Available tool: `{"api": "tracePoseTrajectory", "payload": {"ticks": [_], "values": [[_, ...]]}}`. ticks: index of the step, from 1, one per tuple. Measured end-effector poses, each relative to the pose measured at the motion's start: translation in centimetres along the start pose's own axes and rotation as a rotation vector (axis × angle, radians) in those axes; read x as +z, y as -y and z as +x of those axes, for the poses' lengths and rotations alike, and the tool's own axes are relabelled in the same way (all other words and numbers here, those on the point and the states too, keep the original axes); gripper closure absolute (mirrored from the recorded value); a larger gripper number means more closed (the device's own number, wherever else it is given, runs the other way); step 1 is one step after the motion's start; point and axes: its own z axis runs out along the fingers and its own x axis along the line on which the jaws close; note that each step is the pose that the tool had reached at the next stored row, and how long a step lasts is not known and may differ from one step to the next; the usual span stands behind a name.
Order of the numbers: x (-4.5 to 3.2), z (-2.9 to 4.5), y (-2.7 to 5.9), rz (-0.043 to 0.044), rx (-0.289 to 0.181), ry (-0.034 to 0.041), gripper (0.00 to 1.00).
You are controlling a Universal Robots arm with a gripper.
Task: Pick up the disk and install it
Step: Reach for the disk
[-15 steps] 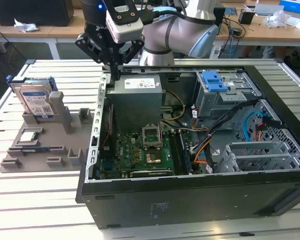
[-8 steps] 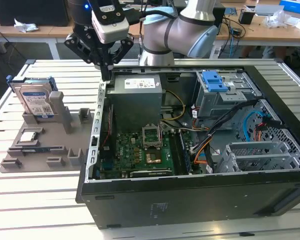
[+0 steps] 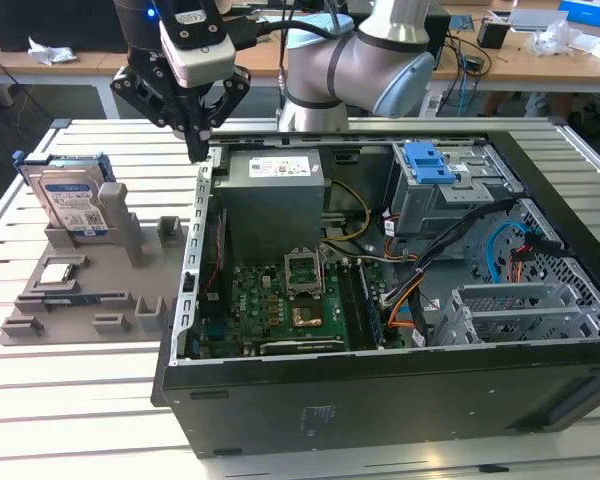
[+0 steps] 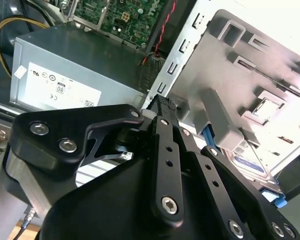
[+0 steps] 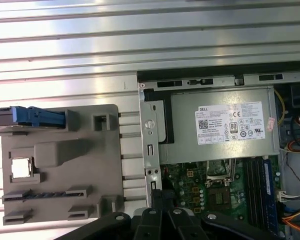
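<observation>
The disk (image 3: 72, 200) stands upright on its edge in a slot of the grey holder (image 3: 130, 300), at the exterior view's left. It is silver with a white-and-blue label and sits in a blue carrier. In the first wrist view the disk (image 5: 37, 116) is seen edge-on, and in the second wrist view the disk (image 4: 247, 156) shows behind the holder. My gripper (image 3: 197, 150) hangs above the computer case's left wall, beside the power supply, to the right of the disk and apart from it. Its black fingers (image 4: 162, 107) are together, shut on nothing.
The open computer case (image 3: 380, 400) lies on the slatted metal table (image 3: 70, 400). Inside it are a grey power supply (image 3: 275, 185), a green motherboard (image 3: 280, 300), a drive cage with a blue bracket (image 3: 427, 162) and loose cables. A small square chip (image 3: 60, 270) rests on the holder.
</observation>
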Motion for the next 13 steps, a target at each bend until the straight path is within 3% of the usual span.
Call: {"api": "tracePoseTrajectory", "payload": {"ticks": [13], "values": [[-0.07,2.44,0.18,0.0001,0.0,0.0,0.89]]}}
